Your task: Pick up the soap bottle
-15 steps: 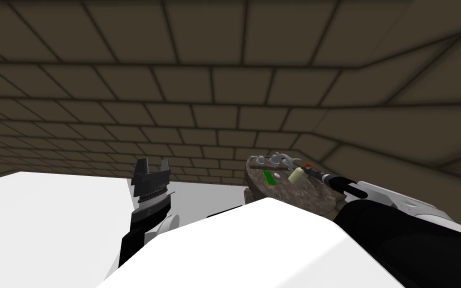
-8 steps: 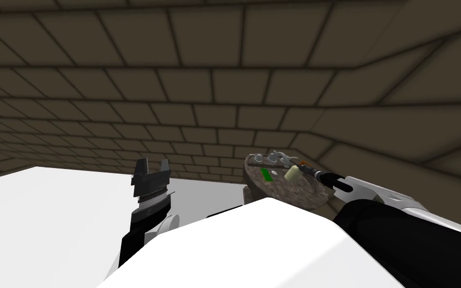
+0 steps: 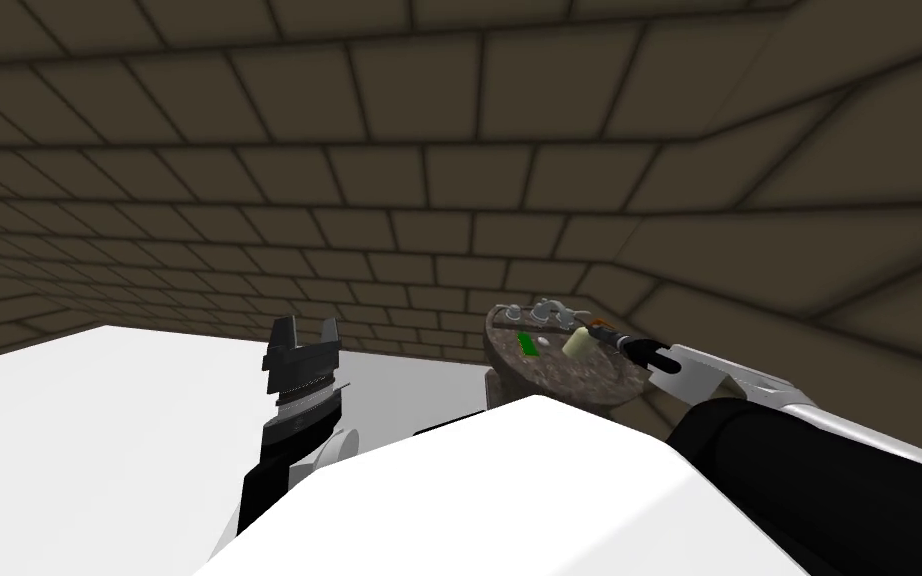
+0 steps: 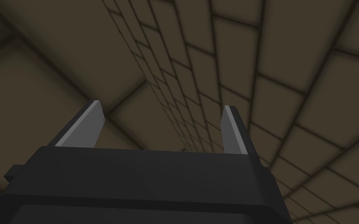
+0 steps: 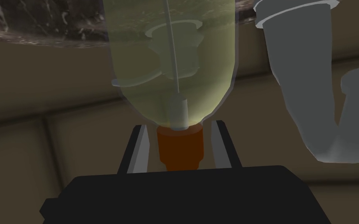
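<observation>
Right end effector narrow, fingers shut on the orange cap of the yellowish clear soap bottle. Bottle is over the round stone bench, contact unclear. Grey faucet at bench's far edge. Left end effector wide open, left of bench.

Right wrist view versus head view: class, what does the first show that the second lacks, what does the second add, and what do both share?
The right wrist view adds the thin tube inside the translucent yellowish soap bottle, and the fingers of the right gripper close beside the orange cap. The head view adds the open left gripper and a small green block. Both share bottle, right gripper, grey tap and speckled stone top.
</observation>
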You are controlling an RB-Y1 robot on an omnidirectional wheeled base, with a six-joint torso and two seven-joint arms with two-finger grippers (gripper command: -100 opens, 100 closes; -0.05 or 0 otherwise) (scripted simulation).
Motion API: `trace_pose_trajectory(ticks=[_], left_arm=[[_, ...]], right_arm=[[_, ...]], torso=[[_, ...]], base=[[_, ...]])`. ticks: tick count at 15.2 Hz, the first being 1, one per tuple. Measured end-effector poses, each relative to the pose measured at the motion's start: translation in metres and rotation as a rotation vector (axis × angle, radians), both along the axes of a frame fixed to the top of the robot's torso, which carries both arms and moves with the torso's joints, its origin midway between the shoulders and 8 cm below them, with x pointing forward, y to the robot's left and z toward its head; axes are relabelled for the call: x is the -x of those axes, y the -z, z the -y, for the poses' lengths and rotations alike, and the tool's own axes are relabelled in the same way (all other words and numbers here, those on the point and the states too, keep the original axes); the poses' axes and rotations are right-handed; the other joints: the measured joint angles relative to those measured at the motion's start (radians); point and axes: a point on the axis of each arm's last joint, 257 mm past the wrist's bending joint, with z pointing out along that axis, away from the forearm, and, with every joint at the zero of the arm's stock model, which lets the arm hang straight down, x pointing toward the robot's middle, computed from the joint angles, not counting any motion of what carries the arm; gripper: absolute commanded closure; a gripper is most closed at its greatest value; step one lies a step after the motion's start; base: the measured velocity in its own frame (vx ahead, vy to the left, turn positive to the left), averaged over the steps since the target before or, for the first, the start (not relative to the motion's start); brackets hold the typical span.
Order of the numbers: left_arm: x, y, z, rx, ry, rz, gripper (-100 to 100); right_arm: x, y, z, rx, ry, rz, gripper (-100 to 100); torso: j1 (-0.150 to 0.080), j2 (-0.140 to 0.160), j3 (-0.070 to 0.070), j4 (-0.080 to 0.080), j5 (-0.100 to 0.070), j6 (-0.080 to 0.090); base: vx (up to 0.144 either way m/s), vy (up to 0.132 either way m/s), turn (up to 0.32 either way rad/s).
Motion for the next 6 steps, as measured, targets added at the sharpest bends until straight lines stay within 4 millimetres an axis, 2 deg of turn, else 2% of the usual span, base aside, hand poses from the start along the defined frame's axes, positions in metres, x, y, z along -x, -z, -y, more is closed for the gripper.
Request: trace_pose_trajectory(ticks=[2, 3, 6], left_arm=[[0.0, 0.0, 0.0, 0.0, 0.0, 0.0, 0], [0.0, 0.0, 0.0, 0.0, 0.0, 0.0, 0], [0.0, 0.0, 0.0, 0.0, 0.0, 0.0, 0]], right_arm=[[-0.008, -0.003, -0.009, 0.0, 0.0, 0.006, 100], [-0.011, -0.005, -0.012, 0.0, 0.0, 0.008, 100], [-0.011, -0.006, -0.013, 0.007, 0.022, -0.001, 100]], torso=[[-0.001, 0.003, 0.002, 0.001, 0.0, -0.002], [-0.001, 0.004, 0.002, 0.001, 0.0, -0.001], [0.001, -0.001, 0.0, 0.0, 0.001, 0.0]], base=[[-0.136, -0.046, 0.076], [-0.073, -0.021, 0.016], [-0.01, -0.001, -0.012]])
